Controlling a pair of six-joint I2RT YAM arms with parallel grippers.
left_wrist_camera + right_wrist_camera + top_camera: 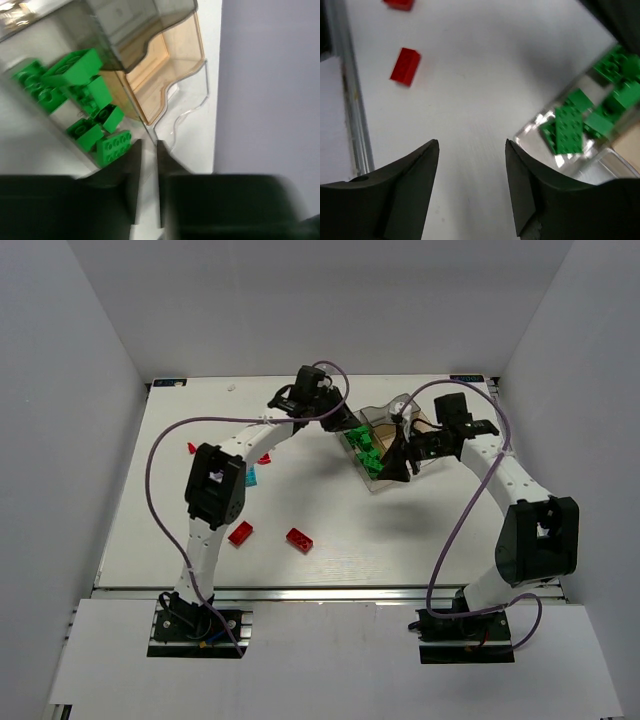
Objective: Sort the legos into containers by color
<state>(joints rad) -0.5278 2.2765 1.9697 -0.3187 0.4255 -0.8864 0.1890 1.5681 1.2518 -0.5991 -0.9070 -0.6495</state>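
Note:
The clear brownish tray [379, 416] lies at the back middle of the table. Its long narrow section holds several green legos [365, 452], which also show in the left wrist view [75, 95] and in the right wrist view [570, 127]. My left gripper [338, 420] is at the tray's far left corner. Its jaws [148, 145] are nearly together in the air above the tray. My right gripper [398, 462] hangs open and empty over bare table [471, 142], just beside the tray's near corner [600, 160]. Two red legos [240, 532] [299, 539] lie on the table at front left.
Two more red legos [191, 448] [264, 458] and a cyan one [251, 477] lie by the left arm. Two red legos [405, 66] [399, 4] show in the right wrist view near the table's metal front edge [350, 100]. White walls stand round the table.

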